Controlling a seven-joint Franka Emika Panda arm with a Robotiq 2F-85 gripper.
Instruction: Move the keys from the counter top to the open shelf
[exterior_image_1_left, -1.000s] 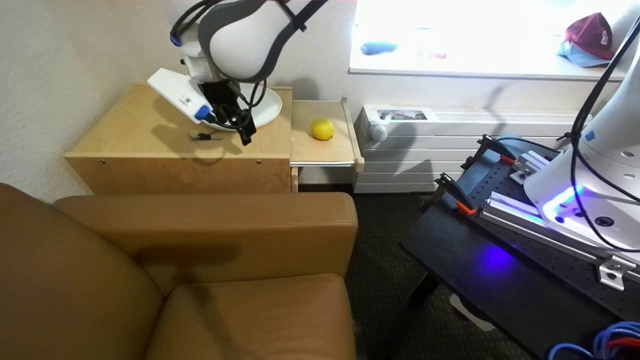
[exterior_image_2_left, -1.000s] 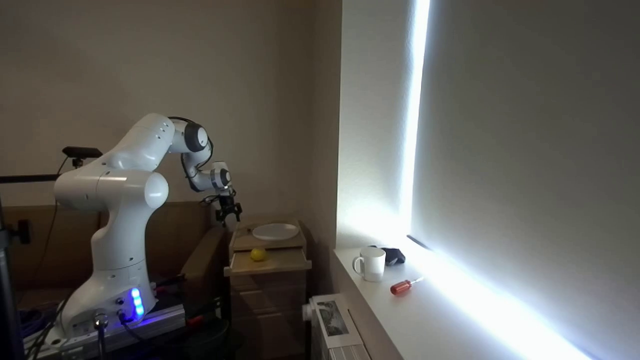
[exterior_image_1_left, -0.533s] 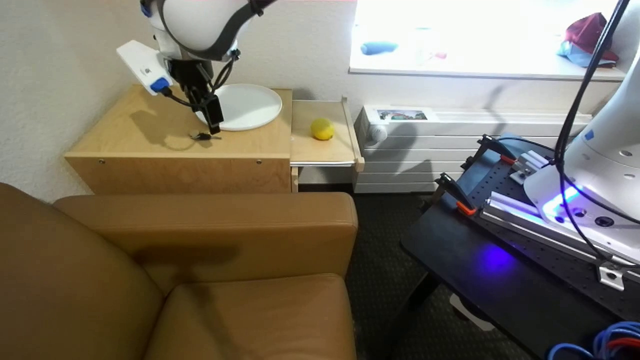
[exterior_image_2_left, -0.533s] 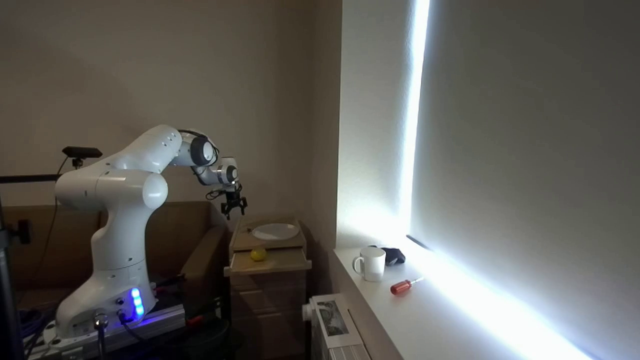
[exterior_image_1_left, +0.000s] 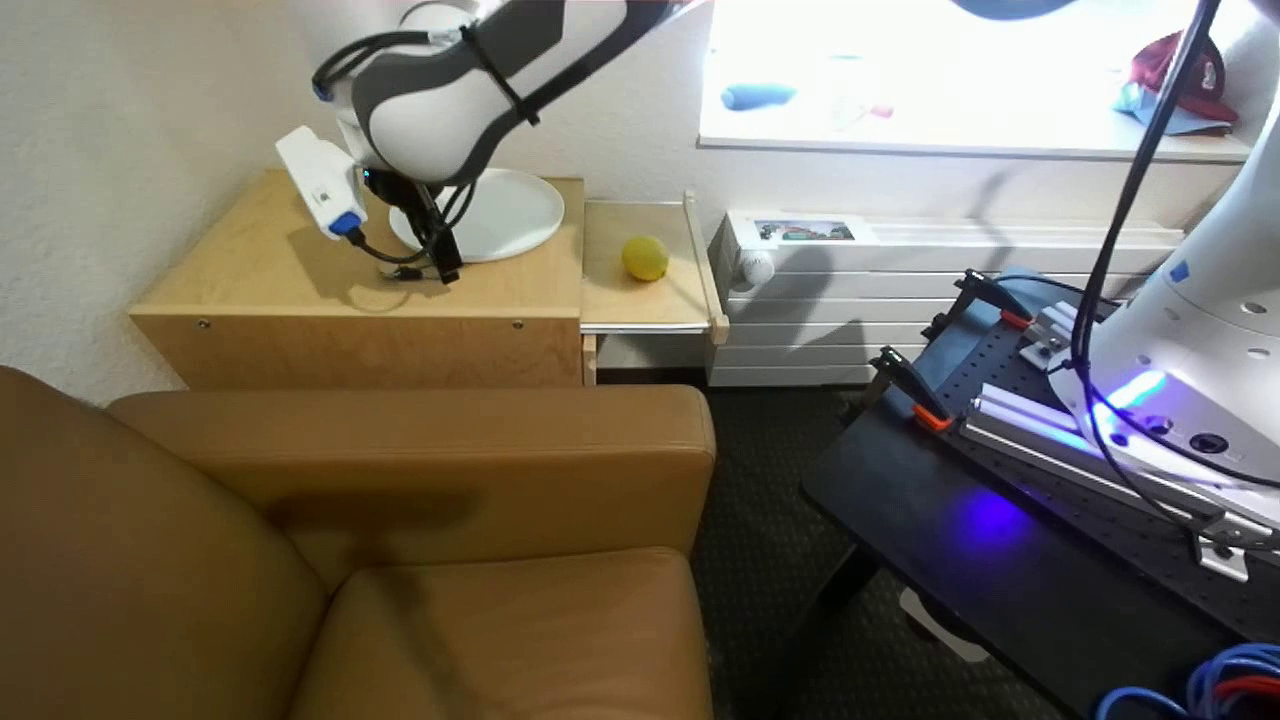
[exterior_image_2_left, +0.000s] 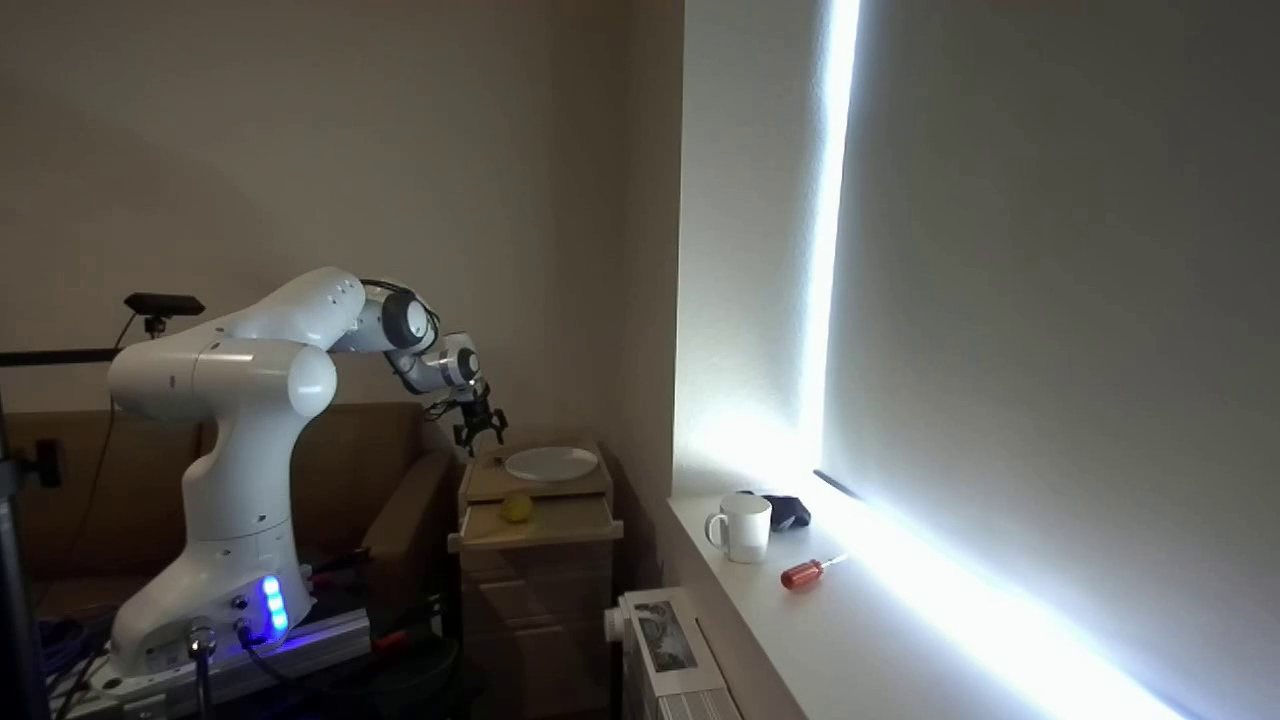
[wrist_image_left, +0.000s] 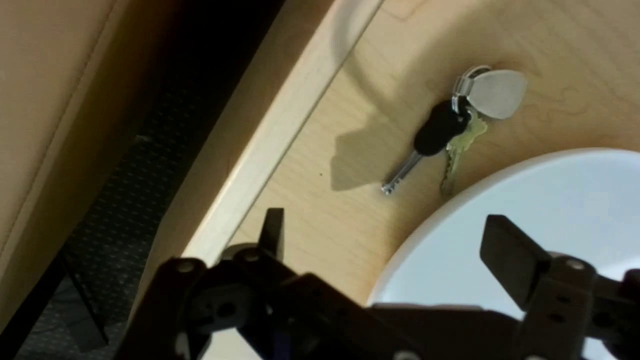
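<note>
The keys (wrist_image_left: 440, 130) lie on the light wooden counter top (wrist_image_left: 310, 225): a black-headed key, a brass key and a silver tag on a ring. They show as a small dark lump in an exterior view (exterior_image_1_left: 403, 273) and faintly in an exterior view (exterior_image_2_left: 498, 461). My gripper (wrist_image_left: 384, 222) is open and empty, tilted above the counter top. In the wrist view the keys lie beyond the fingertips, not between them. In an exterior view the gripper (exterior_image_1_left: 450, 274) is just right of the keys. The open shelf (exterior_image_1_left: 612, 295) is pulled out at the counter's right side.
A white plate (wrist_image_left: 540, 200) lies under the right finger, close to the brass key. A yellow ball (exterior_image_1_left: 645, 258) sits on the open shelf. A brown couch (exterior_image_1_left: 450, 420) stands along the counter's front. A radiator (exterior_image_1_left: 810, 290) stands beyond the shelf.
My gripper has moved further over the counter top, then come down and tilted near the keys. It stays open. The keys, plate and ball have not moved.
</note>
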